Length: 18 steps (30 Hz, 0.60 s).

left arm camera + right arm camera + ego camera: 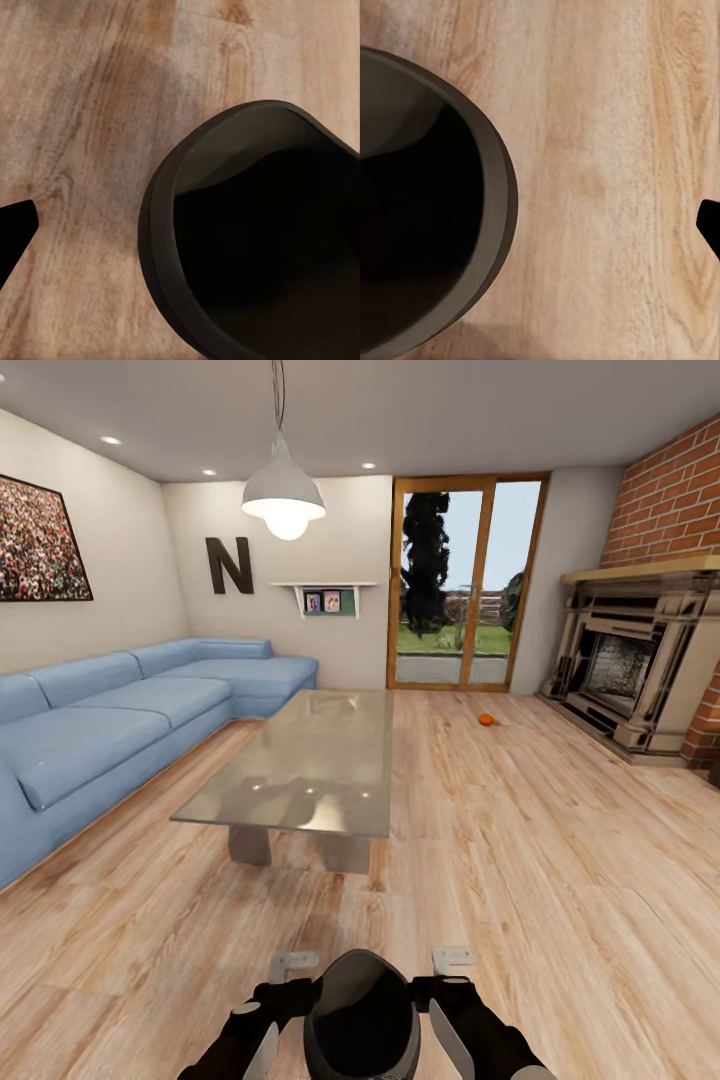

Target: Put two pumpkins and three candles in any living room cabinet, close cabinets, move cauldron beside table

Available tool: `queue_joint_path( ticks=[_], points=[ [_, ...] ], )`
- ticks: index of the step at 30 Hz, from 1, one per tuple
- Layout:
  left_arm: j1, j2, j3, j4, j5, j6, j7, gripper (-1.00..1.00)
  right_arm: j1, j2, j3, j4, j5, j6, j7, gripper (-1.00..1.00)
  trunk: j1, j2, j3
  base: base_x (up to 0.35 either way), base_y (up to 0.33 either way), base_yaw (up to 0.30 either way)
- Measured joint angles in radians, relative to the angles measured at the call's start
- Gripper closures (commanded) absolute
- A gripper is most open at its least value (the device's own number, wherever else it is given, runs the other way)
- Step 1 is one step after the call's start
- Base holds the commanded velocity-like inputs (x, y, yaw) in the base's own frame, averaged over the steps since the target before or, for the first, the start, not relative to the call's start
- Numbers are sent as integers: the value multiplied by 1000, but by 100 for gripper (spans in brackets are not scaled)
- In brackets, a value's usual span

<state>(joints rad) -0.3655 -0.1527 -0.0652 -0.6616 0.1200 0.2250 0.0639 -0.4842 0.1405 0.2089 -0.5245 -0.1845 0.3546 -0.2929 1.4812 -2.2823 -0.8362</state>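
The black cauldron (362, 1015) hangs low in front of me between both arms, above the wood floor. Its thick rim and dark inside show in the left wrist view (255, 247) and the right wrist view (420, 210). My left gripper (293, 965) and right gripper (453, 960) flank it. One dark fingertip (15, 232) stands well apart from the rim, and so does the other arm's fingertip (711, 225), so the jaws look open. The low grey-topped table (310, 760) stands ahead. One orange pumpkin (486, 719) lies on the floor far ahead. Candles and cabinet are out of view.
A blue corner sofa (120, 710) runs along the left wall. A stone fireplace (630, 680) with a brick chimney stands at the right. Glass patio doors (465, 585) close the far wall. Open wood floor (560, 860) lies right of the table.
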Motion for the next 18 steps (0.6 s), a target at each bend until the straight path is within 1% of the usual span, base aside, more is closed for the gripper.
queue_joint_path(
  ticks=[18],
  points=[
    [0,0,0,1,0,0,0,-100,0,1,0,0,0,0,0,-100,69,-126,-56,0,0,0]
  ],
)
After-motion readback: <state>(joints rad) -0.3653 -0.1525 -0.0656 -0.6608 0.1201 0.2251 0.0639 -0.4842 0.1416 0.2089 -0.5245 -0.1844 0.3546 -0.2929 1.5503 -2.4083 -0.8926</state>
